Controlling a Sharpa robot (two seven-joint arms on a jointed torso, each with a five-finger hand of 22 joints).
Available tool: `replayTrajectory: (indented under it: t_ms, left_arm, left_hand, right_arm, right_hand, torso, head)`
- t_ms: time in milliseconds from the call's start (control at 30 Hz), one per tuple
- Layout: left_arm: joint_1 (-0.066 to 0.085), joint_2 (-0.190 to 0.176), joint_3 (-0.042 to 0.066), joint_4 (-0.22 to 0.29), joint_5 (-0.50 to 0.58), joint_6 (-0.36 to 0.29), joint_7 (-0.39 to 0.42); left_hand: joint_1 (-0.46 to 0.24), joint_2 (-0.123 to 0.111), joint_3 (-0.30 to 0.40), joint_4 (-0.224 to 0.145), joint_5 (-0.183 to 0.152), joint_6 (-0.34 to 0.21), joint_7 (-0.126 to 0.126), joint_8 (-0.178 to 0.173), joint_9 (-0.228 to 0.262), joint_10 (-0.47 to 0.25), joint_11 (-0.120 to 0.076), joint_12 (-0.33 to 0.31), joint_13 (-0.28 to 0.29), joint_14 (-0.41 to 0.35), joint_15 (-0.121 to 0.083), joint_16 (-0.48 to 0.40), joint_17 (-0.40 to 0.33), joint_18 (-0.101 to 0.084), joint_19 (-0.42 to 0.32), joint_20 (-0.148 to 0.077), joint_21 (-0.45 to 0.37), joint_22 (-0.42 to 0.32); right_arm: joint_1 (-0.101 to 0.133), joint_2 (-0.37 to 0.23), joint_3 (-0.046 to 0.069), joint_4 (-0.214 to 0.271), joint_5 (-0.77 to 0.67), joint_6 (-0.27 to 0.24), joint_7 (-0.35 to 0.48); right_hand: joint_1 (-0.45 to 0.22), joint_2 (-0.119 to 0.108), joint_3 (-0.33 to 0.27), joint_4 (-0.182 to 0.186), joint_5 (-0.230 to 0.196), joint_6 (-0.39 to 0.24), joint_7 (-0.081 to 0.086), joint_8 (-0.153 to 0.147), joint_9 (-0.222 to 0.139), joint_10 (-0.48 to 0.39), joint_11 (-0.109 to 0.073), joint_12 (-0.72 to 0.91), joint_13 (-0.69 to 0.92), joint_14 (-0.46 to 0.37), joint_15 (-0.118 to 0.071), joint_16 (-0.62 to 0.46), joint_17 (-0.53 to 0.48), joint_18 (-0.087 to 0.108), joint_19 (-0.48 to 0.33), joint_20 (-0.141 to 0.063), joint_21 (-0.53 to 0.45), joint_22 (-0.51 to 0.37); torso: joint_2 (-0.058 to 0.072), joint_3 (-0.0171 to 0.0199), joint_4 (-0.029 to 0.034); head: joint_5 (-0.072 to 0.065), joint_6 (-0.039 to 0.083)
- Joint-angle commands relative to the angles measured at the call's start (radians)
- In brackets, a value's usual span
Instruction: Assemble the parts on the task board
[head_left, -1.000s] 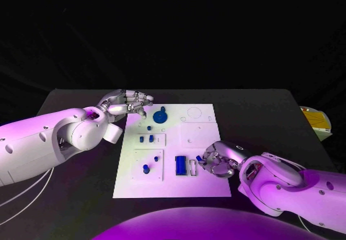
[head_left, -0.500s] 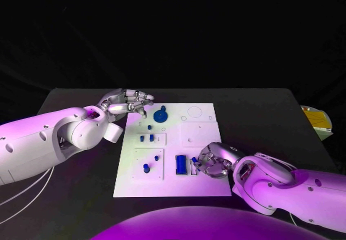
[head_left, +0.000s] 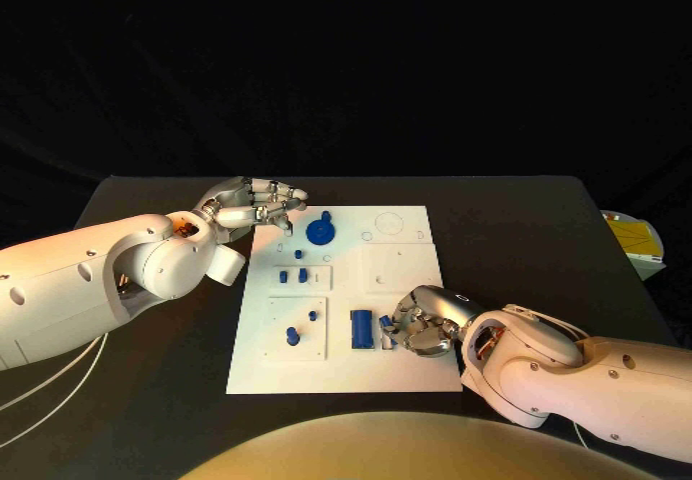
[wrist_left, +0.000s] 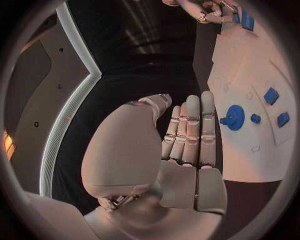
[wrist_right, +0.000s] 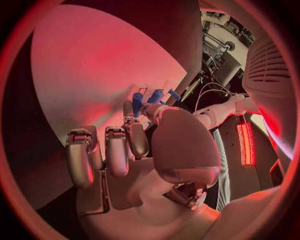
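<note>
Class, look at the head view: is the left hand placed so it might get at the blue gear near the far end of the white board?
Probably yes. The left hand hovers at the board's far left corner, holding nothing, and the blue gear lies just beside it with nothing between them.

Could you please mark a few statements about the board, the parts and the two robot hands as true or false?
1. The board lies on a black table. True.
2. The left robot hand grips the gear. False: it hovers at the board's far left corner, holding nothing, the gear apart from it.
3. The right robot hand holds a small blue part over the board. True.
4. The blue block lies on the table beside the board. False: it is on the board.
</note>
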Motion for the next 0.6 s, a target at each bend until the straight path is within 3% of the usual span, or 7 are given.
replayTrajectory:
  t_ms: [33,167,400,600]
  left_arm:
    - [0.0,0.001,0.001,0.003,0.003,0.015,0.003]
    - [0.0,0.0,0.001,0.003,0.003,0.015,0.002]
    - [0.0,0.0,0.001,0.003,0.003,0.016,0.0]
    - [0.0,0.001,0.001,0.002,0.003,0.016,0.0]
  left_hand:
    - [-0.001,0.005,0.004,-0.004,0.002,-0.003,0.007,-0.002,0.001,-0.006,0.003,-0.001,-0.001,0.0,0.004,-0.004,-0.002,0.006,0.002,0.001,0.003,0.001]
    - [-0.001,0.003,0.005,-0.007,0.002,-0.004,0.008,-0.002,0.002,-0.007,0.003,-0.001,-0.002,0.0,0.004,-0.004,-0.002,0.005,0.002,0.001,0.004,0.003]
    - [-0.001,0.003,0.005,-0.007,0.002,-0.004,0.008,-0.002,0.002,-0.007,0.003,-0.001,-0.002,0.0,0.004,-0.004,-0.002,0.005,0.002,0.001,0.004,0.003]
    - [-0.001,0.003,0.005,-0.007,0.002,-0.004,0.008,-0.002,0.002,-0.007,0.003,-0.001,-0.002,0.0,0.004,-0.004,-0.002,0.005,0.002,0.001,0.004,0.003]
  right_arm:
    - [-0.005,0.003,-0.004,-0.002,0.008,0.052,0.002]
    - [-0.005,0.003,-0.004,-0.002,0.012,0.061,0.004]
    - [-0.005,0.002,-0.004,-0.003,0.016,0.065,0.007]
    - [-0.005,0.0,-0.004,-0.003,0.017,0.059,0.009]
  right_hand:
    - [-0.018,0.003,0.156,-0.179,0.029,0.009,-0.022,0.007,0.004,0.004,-0.005,0.0,0.075,0.078,-0.003,-0.003,0.133,-0.007,0.105,0.002,0.005,0.263]
    - [-0.038,0.002,0.13,-0.171,0.041,0.01,-0.025,0.01,0.009,0.005,-0.007,0.001,0.076,0.078,-0.005,-0.002,0.134,-0.007,0.105,0.001,0.005,0.263]
    - [-0.118,-0.002,0.055,-0.101,0.05,0.026,-0.031,0.01,0.007,0.006,-0.011,0.003,0.078,0.079,-0.008,-0.001,0.137,-0.007,0.105,-0.002,0.005,0.263]
    - [-0.146,-0.006,0.014,-0.062,0.054,0.036,-0.034,0.008,0.003,0.009,-0.014,0.01,0.083,0.079,-0.01,-0.001,0.138,-0.007,0.105,-0.004,0.005,0.263]
  torso:
    - [0.0,-0.0003,-0.0002]
    - [0.0,-0.0005,-0.0004]
    - [-0.001,-0.0004,0.0001]
    - [-0.001,-0.0001,-0.0006]
  head:
    - [0.001,0.0]
    - [0.001,0.0]
    - [0.001,0.0]
    - [0.0,0.0]
